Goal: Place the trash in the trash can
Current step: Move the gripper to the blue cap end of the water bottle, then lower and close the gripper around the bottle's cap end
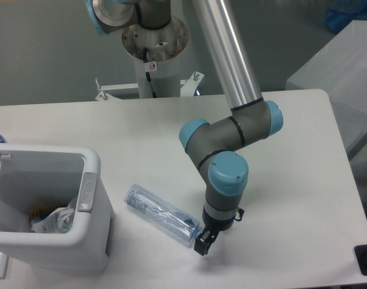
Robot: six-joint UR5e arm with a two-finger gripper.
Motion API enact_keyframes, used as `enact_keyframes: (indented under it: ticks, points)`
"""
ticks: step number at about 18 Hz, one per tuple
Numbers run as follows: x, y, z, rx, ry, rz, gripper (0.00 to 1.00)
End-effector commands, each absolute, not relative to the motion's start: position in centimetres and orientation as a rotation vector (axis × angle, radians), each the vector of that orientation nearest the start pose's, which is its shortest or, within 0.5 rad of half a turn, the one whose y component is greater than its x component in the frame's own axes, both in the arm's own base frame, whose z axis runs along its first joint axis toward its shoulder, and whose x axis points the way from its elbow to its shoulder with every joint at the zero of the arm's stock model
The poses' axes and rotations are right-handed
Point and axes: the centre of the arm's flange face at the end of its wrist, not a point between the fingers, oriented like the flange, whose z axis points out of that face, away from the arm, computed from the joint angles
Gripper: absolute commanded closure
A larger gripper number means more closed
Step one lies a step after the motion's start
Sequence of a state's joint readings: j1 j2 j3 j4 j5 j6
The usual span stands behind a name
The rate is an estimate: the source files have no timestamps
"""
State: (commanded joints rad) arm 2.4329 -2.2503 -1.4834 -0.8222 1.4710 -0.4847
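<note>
The dark two-finger claw (201, 245) hangs at the table surface, touching or just beside the capped end of the crushed clear bluish plastic bottle (161, 214), which lies flat and stretches away up-left of the claw. Whether its jaws are wide or narrow, I cannot tell. The white rectangular plastic trash can (47, 208) stands well to the claw's left, with crumpled wrappers inside. The bottle looks light, springy and slick; gripping across the stiffer neck near the cap seems safest.
</note>
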Motion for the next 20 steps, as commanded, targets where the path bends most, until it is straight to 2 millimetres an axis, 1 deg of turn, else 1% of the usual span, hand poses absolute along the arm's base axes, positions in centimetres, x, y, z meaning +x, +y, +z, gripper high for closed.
enact_keyframes:
  ticks: [1,3,5,7,11,13,20]
  points:
    - [-44.2,56.9,18.9,-2.332,-1.843,-0.101,0.19]
    - [-44.2,56.9,19.0,-2.331,-1.842,-0.103,0.26]
    - [-44.0,56.9,19.1,-2.333,-1.841,-0.104,0.3]
    - [-43.2,57.3,18.8,-2.349,-1.832,-0.105,0.31]
    - [-43.2,57.3,18.7,-2.352,-1.834,-0.101,0.4]
    - [-43.1,57.3,18.5,-2.355,-1.834,-0.1,0.42]
    - [-43.0,57.4,18.5,-2.357,-1.833,-0.1,0.59]
